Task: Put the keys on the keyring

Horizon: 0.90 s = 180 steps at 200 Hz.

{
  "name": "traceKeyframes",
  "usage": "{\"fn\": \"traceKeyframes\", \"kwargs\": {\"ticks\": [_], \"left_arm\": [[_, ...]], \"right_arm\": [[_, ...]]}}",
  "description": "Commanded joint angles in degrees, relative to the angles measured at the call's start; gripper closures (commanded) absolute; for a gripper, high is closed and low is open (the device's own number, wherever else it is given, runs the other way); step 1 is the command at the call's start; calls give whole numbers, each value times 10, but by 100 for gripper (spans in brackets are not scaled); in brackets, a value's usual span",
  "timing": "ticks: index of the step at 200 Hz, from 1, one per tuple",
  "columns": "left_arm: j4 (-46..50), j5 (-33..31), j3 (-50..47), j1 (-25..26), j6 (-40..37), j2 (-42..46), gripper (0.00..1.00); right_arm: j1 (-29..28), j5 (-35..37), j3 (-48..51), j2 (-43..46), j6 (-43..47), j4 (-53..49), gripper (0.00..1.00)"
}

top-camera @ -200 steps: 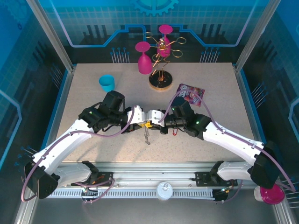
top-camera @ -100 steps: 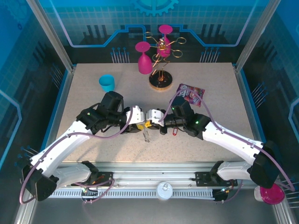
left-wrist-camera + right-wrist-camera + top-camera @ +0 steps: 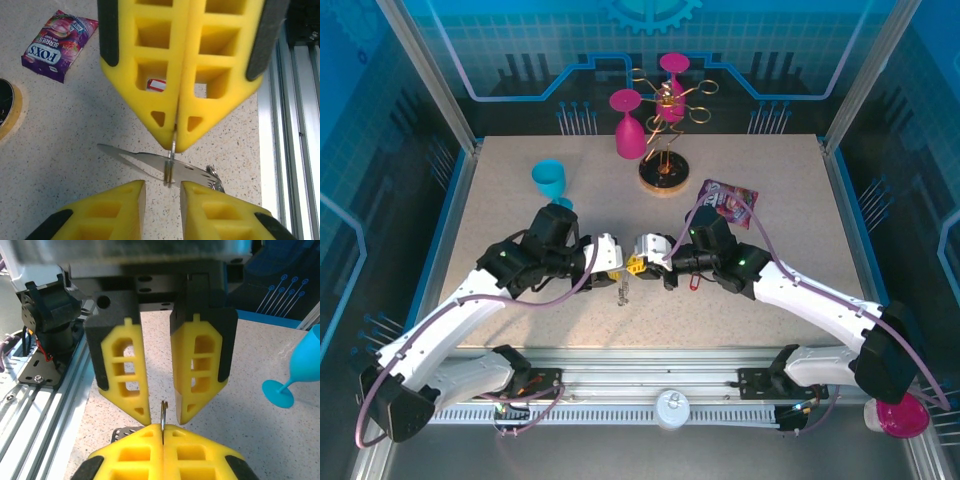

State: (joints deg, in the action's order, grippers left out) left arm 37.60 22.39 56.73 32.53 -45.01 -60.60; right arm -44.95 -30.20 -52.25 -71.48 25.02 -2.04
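The keyring's thin silver ring (image 3: 163,412) stands edge-on, pinched between the shut fingers of my right gripper (image 3: 163,430). Below the ring hangs the keyring's grey flat loop (image 3: 142,161) with small silver rings (image 3: 215,178), well above the table; from above it dangles between the two grippers (image 3: 622,290). My left gripper (image 3: 162,190) faces the right gripper (image 3: 175,142) tip to tip, open, one finger on each side of the ring without touching it. The keys, a small red tag (image 3: 156,85), lie on the table in front of the right gripper's wrist (image 3: 695,282).
A purple snack packet (image 3: 728,203) lies behind the right arm. A blue cup (image 3: 549,178) stands at the back left. A pink cup (image 3: 627,125) and a gold wire rack (image 3: 665,110) stand at the back centre. The aluminium front rail (image 3: 295,125) runs close by.
The left gripper has opened from shut and its arm has drawn back to the left. The hanging keyring has shifted slightly left. The right gripper has stayed shut.
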Motion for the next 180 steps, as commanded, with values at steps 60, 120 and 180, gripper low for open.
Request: {"fn": "traceKeyframes", "kwargs": {"ticks": [60, 120, 180], "left_arm": [[1, 53, 12, 5, -3, -20, 83], [3, 61, 16, 5, -8, -25, 86], [2, 65, 17, 5, -15, -23, 100]], "right_arm": [[-4, -20, -14, -18, -15, 26, 100], [-9, -20, -25, -28, -11, 16, 100], [-13, -36, -37, -39, -12, 10, 100]]}}
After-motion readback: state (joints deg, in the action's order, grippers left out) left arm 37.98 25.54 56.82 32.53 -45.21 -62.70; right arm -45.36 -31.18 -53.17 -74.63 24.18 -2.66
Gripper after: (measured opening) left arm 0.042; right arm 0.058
